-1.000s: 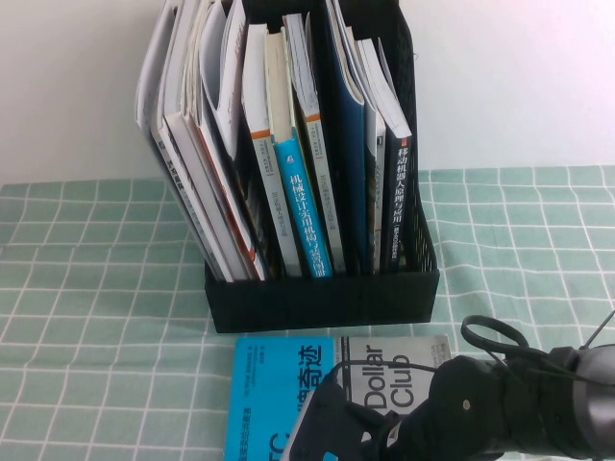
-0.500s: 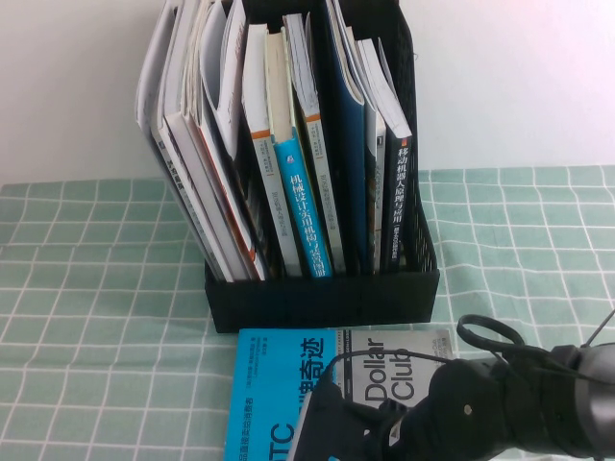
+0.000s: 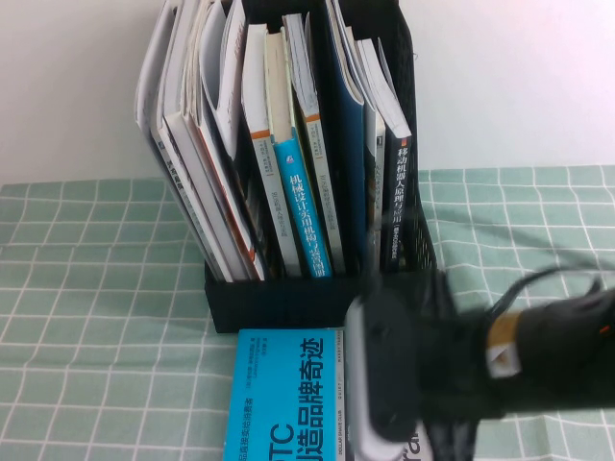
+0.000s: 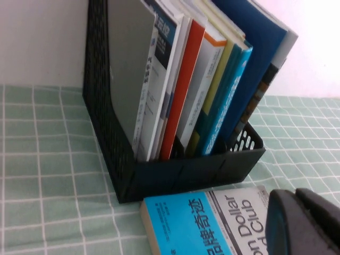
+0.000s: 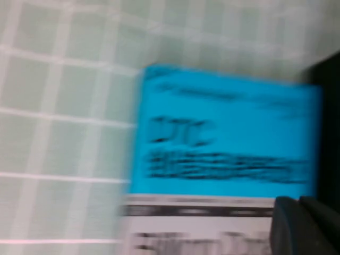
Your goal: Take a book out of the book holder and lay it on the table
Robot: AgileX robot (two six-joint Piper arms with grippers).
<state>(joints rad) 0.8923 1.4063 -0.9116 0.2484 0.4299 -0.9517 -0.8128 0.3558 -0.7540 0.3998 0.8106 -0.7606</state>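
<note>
The surface (image 3: 86, 288) is a pale green cloth with a white grid, running up to a plain white wall (image 3: 519, 77). Sitting on it toward the back is the book holder (image 3: 317, 300), black, low solid front, tall mesh sides, stuffed with upright books and magazines that mostly lean left. One cyan-spined book (image 3: 306, 216) with big white characters stands near the middle, and a black-spined book (image 3: 398, 206) is at the right end.

The book (image 3: 285, 399) lies flat on the surface, cover up, just in front of the holder's front wall, cyan half to the left, grey half mostly hidden under the arm.

The right arm reaches in from the right edge and crosses high over the book's grey half. It's smeared with blur, so the right gripper (image 3: 384, 423) is just a dark shape above the cover, but its fingers are clenched.

The left gripper (image 4: 297, 223) only shows in its own wrist view as a dark rounded bit near the book's grey edge; fingers clenched too.
</note>
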